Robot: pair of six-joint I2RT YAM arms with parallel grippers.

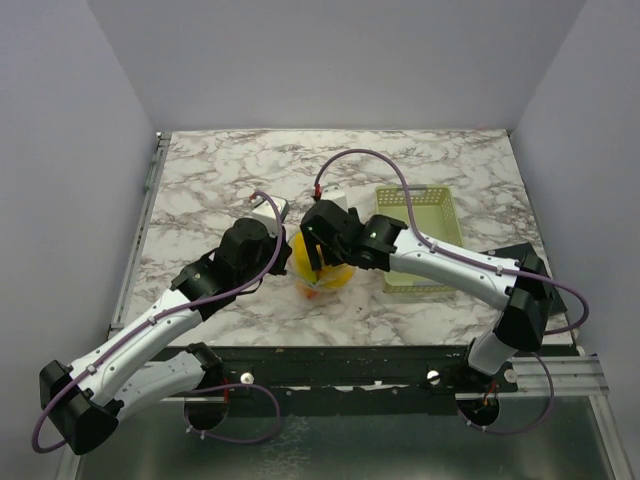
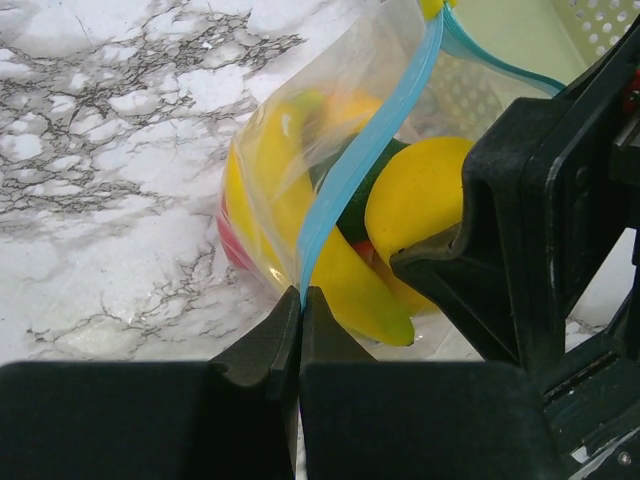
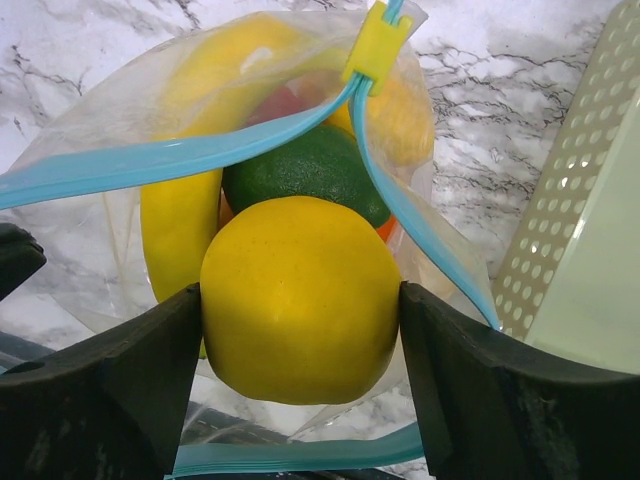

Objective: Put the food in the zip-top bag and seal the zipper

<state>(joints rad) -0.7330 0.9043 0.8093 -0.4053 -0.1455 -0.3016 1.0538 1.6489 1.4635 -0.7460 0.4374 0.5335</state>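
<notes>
Yellow lemon (image 3: 296,275) is being let go by the right gripper (image 3: 300,310) in the mouth of the zip-top bag (image 3: 110,122) lying on the marble table (image 2: 100,150), while the left gripper (image 2: 301,300) is pinching the blue zipper (image 2: 360,160) at its near end, probably holding the mouth open for the drop.

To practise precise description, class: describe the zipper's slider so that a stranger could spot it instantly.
On the marble table is a clear zip-top bag. Follow its light blue zipper strip to where both sides meet. There sits the slider: small, blocky and yellow, unlike the rounded yellow lemon nearby.
</notes>
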